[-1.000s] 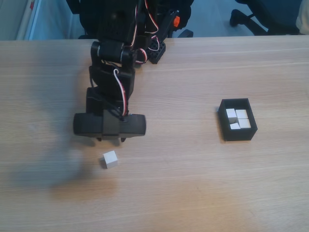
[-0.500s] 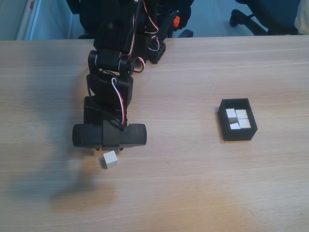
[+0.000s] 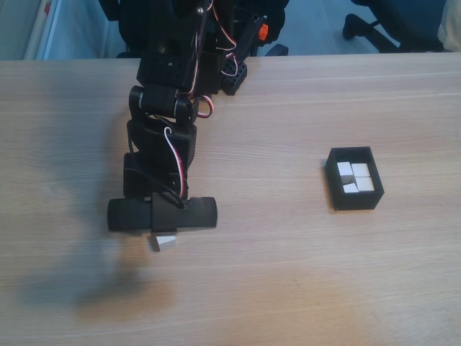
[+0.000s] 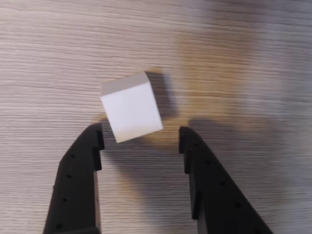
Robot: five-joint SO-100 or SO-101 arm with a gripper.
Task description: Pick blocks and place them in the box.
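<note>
In the fixed view, your gripper hangs over the lone block, far left of the box, which holds the other blocks. In the wrist view, the jaws stand spread, the block just beyond the fingertips, lined up for a grasp.

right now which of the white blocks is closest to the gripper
The lone block lying on the bare table, just ahead of the open gripper. The other blocks sit together inside the black box, far right in the fixed view.
</note>
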